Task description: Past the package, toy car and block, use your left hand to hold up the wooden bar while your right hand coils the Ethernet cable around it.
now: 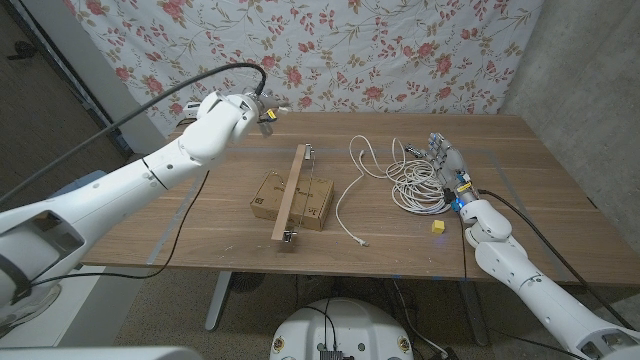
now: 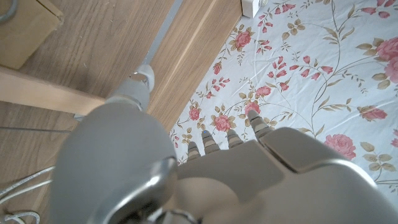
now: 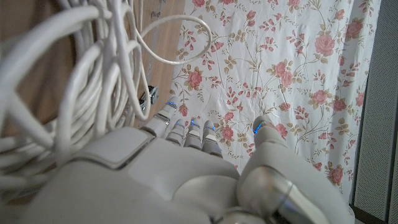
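The wooden bar (image 1: pixel 294 195) lies across a flat cardboard package (image 1: pixel 268 196) near the table's middle. My left hand (image 1: pixel 240 108) hovers above the table's back left, apart from the bar, fingers extended and holding nothing. In the left wrist view the bar (image 2: pixel 37 90) and the package (image 2: pixel 25 25) lie beside the left hand (image 2: pixel 186 168). The white Ethernet cable (image 1: pixel 415 182) sits in a loose coil on the right, one end trailing toward the front edge. My right hand (image 1: pixel 446 162) stands at the coil's right side, fingers straight. In the right wrist view the cable (image 3: pixel 62 93) lies beside the right hand (image 3: pixel 174 180).
A small yellow block (image 1: pixel 437 227) sits near the front edge, just in front of the coil. A floral cloth (image 1: pixel 400 50) hangs behind the table (image 1: pixel 540 200). A black cable runs along my left arm.
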{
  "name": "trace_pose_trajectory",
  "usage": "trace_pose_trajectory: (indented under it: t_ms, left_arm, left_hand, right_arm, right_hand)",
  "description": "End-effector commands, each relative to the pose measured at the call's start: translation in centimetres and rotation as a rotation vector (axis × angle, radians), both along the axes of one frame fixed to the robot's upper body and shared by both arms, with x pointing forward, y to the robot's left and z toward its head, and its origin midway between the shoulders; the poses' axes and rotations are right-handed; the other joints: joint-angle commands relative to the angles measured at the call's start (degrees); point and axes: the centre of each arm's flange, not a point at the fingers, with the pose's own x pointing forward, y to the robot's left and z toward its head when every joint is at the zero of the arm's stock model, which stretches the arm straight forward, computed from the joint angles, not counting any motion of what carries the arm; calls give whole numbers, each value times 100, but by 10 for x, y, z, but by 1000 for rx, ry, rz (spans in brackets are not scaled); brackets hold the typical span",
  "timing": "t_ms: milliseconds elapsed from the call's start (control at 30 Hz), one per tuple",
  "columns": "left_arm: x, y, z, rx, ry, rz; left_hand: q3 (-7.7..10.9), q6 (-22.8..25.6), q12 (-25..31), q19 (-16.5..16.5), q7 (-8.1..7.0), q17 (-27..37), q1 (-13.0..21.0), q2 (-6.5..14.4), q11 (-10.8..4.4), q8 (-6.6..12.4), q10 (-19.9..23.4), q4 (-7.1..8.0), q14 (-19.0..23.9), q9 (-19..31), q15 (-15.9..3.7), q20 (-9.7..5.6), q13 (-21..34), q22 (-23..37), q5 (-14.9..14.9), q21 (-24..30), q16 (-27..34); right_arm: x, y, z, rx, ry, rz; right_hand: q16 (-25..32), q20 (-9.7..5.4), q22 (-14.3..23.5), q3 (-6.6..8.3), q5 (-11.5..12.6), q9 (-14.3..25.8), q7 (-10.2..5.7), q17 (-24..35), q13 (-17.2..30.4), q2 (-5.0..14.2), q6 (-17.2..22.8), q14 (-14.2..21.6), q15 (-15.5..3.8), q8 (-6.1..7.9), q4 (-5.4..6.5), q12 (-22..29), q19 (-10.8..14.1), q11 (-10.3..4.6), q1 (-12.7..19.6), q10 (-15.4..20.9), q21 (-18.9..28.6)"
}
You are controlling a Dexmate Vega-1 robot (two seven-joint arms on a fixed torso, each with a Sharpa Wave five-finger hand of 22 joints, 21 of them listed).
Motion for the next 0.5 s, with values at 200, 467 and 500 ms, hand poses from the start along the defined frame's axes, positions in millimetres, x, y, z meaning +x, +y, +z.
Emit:
trace_pose_trajectory:
  t_ms: [200, 467, 500]
  left_arm:
    - [7, -24, -17, 170, 54, -113]
    - [8, -35, -27, 206, 128, -182]
    - [9, -36, -28, 213, 141, -186]
  left_hand:
    - [-561, -218, 78, 145, 145, 37, -361, -540, 42, 73, -19, 117, 25, 47, 75, -2, 59, 36, 284, -80, 50]
    - [-900, -502, 108, 18, 217, 45, -530, -600, -176, 33, -9, 137, -81, 78, 86, 99, 73, 41, 510, -197, 25]
    - [-912, -495, 109, 10, 217, 45, -532, -599, -177, 39, -7, 135, -92, 79, 86, 106, 73, 41, 519, -203, 22]
  right_arm:
    - [-4, 2, -1, 8, 0, -19]
    - [-7, 2, -1, 12, 1, -31]
    - [-7, 3, -1, 13, 2, -33]
  right_hand:
    - [21, 5, 25, 6, -7, 14, 7, 23, 21, 12, 35, -6, 23, 32, 31, 34, 38, 19, -34, 29, -10]
    - [20, 8, 25, 4, -11, 14, 4, 24, 21, 19, 37, -7, 27, 32, 38, 35, 41, 17, -49, 33, -15]
    - [21, 8, 25, 4, -11, 14, 3, 24, 21, 20, 39, -5, 25, 33, 38, 35, 42, 12, -49, 33, -15]
